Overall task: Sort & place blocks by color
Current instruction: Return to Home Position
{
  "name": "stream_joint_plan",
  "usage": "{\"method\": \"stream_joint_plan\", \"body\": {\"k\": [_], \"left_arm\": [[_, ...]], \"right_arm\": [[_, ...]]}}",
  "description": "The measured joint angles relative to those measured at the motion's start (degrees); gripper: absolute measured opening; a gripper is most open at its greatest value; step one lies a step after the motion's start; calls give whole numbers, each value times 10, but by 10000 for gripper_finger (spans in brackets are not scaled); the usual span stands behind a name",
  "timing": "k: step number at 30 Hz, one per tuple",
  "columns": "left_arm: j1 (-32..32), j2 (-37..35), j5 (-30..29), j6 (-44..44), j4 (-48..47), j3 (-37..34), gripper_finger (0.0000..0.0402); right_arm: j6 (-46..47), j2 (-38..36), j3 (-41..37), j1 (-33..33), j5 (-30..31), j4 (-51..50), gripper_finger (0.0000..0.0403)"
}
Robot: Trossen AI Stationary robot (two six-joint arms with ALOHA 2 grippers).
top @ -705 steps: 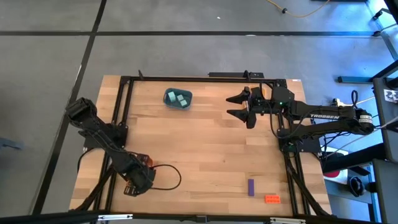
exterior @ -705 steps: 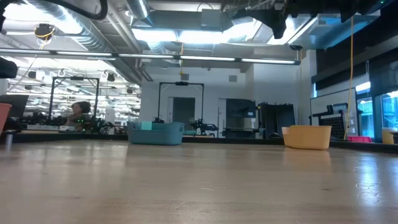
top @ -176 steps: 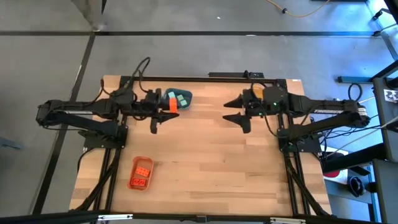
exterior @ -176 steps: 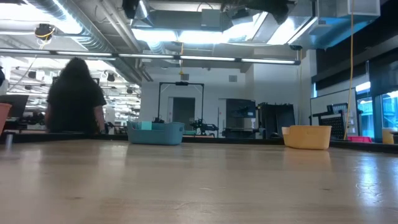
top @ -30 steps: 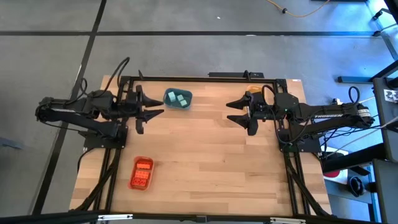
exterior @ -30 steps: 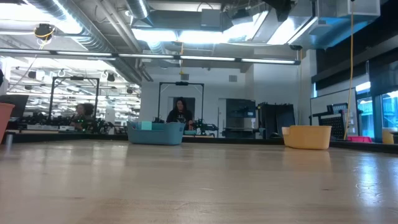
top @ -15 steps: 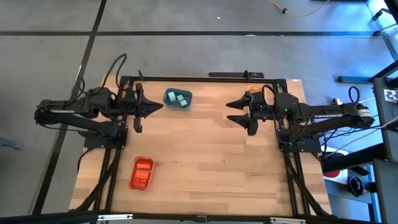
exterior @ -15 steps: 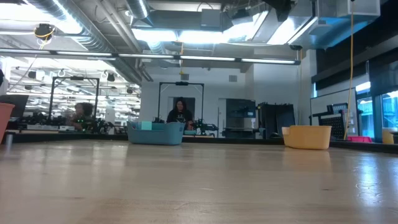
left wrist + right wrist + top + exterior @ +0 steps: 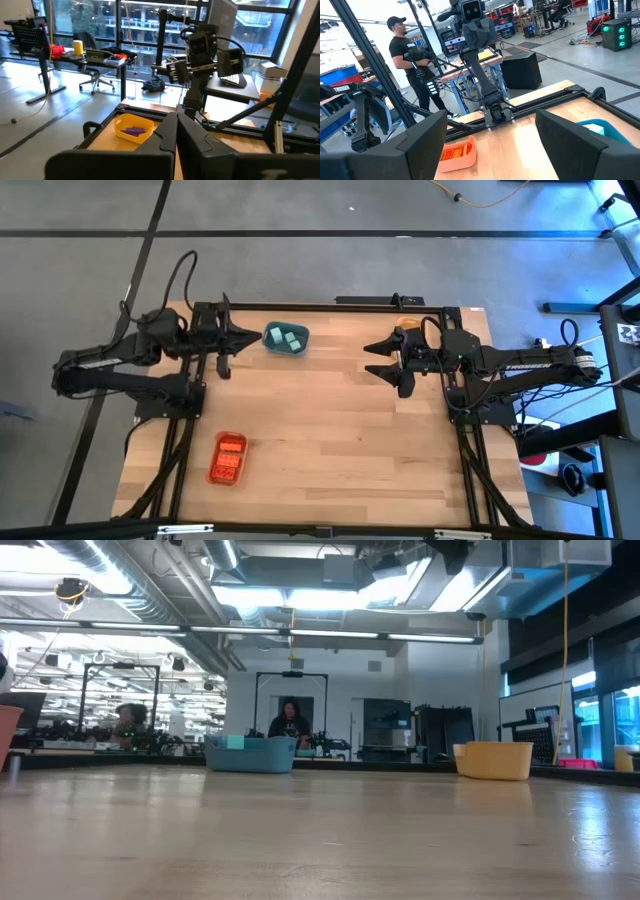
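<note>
All blocks lie in trays. Pale teal-green blocks [image 9: 288,337] sit in the blue tray [image 9: 271,344] near the far edge. Orange-red blocks [image 9: 227,459] fill the orange tray [image 9: 216,477] at the near left. Purple blocks [image 9: 133,131] lie in the yellow tray [image 9: 120,133], which the right arm mostly hides in the high view. My left gripper [image 9: 250,337] hovers shut just left of the blue tray and holds nothing. My right gripper [image 9: 369,358] hovers open at the far right, beside the yellow tray, also empty.
The black frame rails [image 9: 300,305] run along the table's far edge and both sides. A person [image 9: 408,50] stands beyond the table's left side. The bare wooden tabletop [image 9: 330,430] stretches between the trays.
My left gripper has swung toward the table's far edge and drawn slightly back to the left, ending beside the blue tray. The right arm and all trays have stayed put.
</note>
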Motion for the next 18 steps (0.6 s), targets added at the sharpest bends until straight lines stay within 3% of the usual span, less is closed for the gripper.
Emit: {"method": "stream_joint_plan", "body": {"k": [7,13,18], "left_arm": [[-45,0,-32,-16,-2,-6,0],[-106,-16,-114,-27,3,-44,0],[-117,-52,-144,-28,6,-70,0]], "right_arm": [[2,0,0,0,0,0,307],[2,0,0,0,0,0,307],[2,0,0,0,0,0,307]]}}
